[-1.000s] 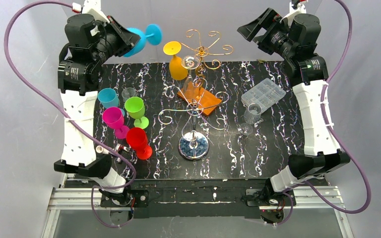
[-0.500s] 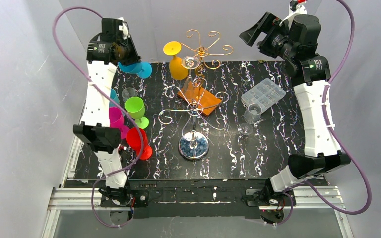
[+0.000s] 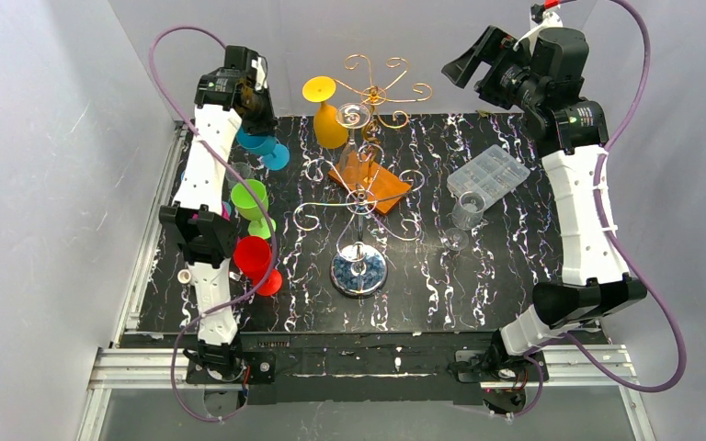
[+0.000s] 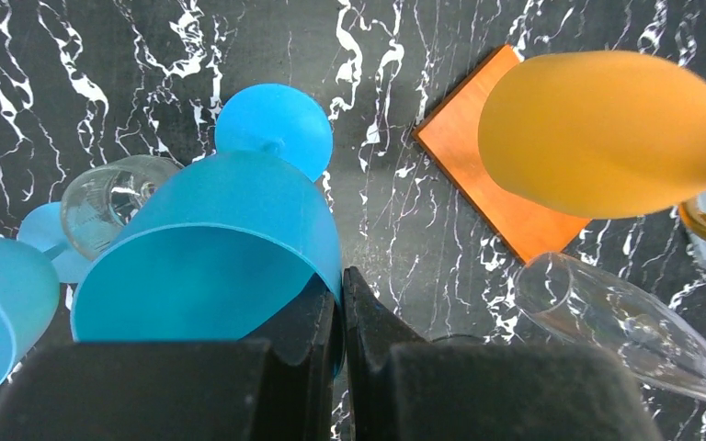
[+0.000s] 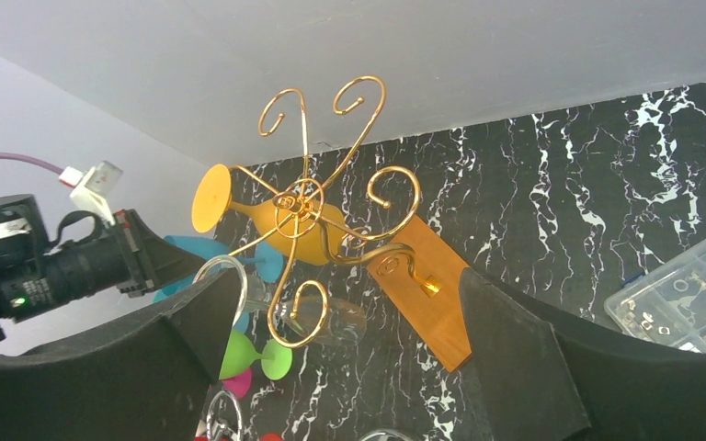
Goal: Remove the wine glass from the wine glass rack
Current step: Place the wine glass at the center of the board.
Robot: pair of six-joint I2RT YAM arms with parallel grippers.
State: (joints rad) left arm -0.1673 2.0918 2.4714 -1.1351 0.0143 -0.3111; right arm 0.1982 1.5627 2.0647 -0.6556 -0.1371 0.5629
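**Glass off rack**

Blue wine glass (image 4: 207,234) tilted over table's (image 3: 478,276) back-left, clear of wine glass rack (image 3: 372,92). L jaws pinched shut on its rim. Prob light, stiff plastic, slick; stem = safer hold. R jaws wide open, empty.

1 blue glass (image 4: 211,239), 1 lighter blue glass (image 4: 0,312), 1 green glass (image 3: 249,196), 1 red glass (image 3: 254,257), 1 yellow glass (image 3: 331,124), and 1 pink glass (image 5: 239,381), mostly hidden at the lower left. Maybe 3 clear glasses (image 3: 466,209), hard to see. 1 gold rack (image 3: 359,196), 1 orange block (image 3: 391,188), 1 clear box (image 3: 489,175).
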